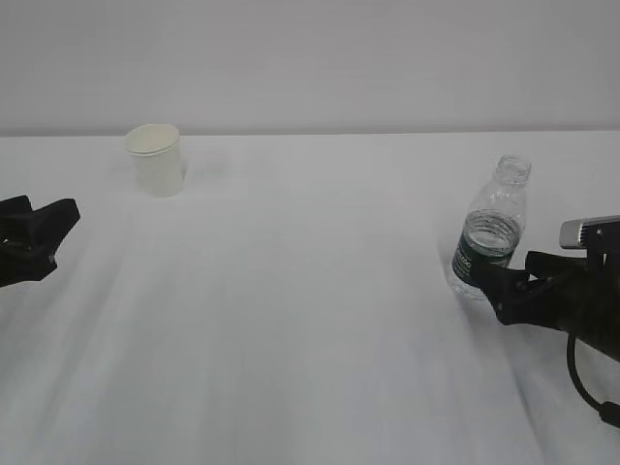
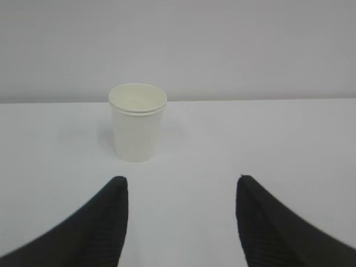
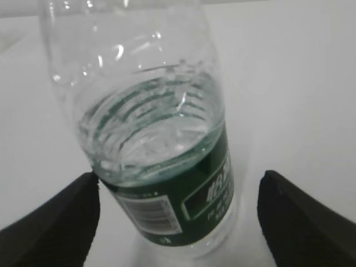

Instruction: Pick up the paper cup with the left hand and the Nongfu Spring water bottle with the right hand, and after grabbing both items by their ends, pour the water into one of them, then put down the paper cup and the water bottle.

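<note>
- Surface (image 1: 291,310): white and wide, filling most of the exterior view, with its far edge meeting a pale wall.
- Right tool (image 1: 504,289): black, low over the surface near the right edge, with a grey box on top and a black cable looping below it. Its jaws stand wide apart. In the right wrist view the two fingers (image 3: 61,222) sit on either side of the bottle's lower part; the left one lies just against or just beside the bottle wall, I cannot tell which, and the other is clearly apart from it.
- Left tool (image 1: 44,232): black, at the left edge of the surface, well above it. In the left wrist view its ribbed fingers (image 2: 105,222) are spread apart and hold nothing, pointing toward the cup, which is well apart from them.
- Nongfu Spring water bottle (image 1: 491,232): clear ribbed plastic with a dark green label and no cap, standing near the right edge of the surface, leaning slightly in the exterior view.
- Water (image 3: 150,139): clear, reaching partway up the bottle, just above the label.
- Paper cup (image 1: 155,160): plain cream-white, upright, mouth up, near the far edge of the surface toward the far left corner, well apart from the bottle.
</note>
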